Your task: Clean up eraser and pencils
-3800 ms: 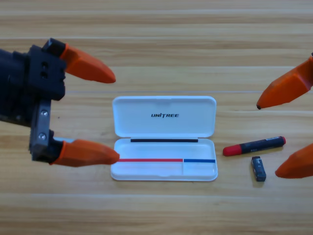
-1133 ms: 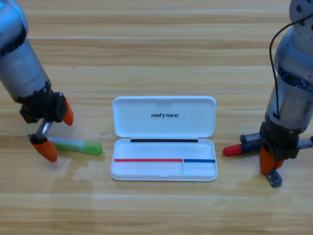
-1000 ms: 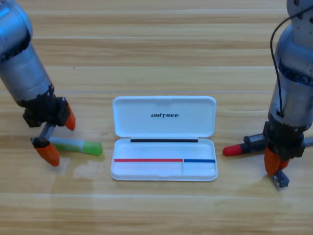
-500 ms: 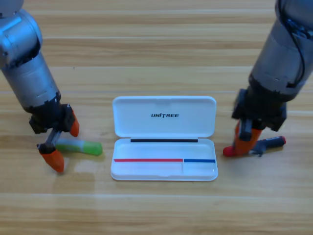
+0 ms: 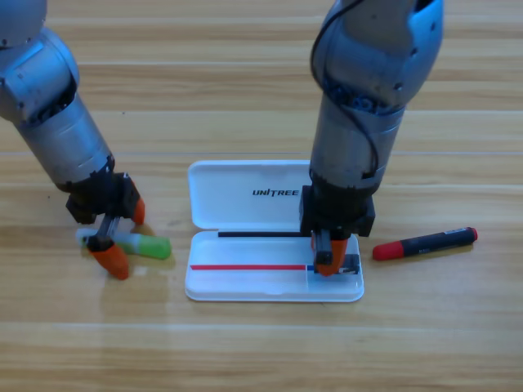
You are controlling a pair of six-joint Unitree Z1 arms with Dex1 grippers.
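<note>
The white case lies open in the middle of the table. My right gripper points down into its small right compartment, shut on the eraser, a dark grey block that shows just right of the orange jaw. The red-capped black pencil lies on the table right of the case, apart from both grippers. Left of the case lies the light green pencil. My left gripper stands open over its whitish end, one jaw behind the pencil and one in front.
The case's lid lies flat behind the tray, partly covered by the right arm. The left arm slants in from the upper left corner.
My right gripper has carried the eraser left from beside the red pencil to the case's small compartment. The left gripper has shifted slightly right along the green pencil.
</note>
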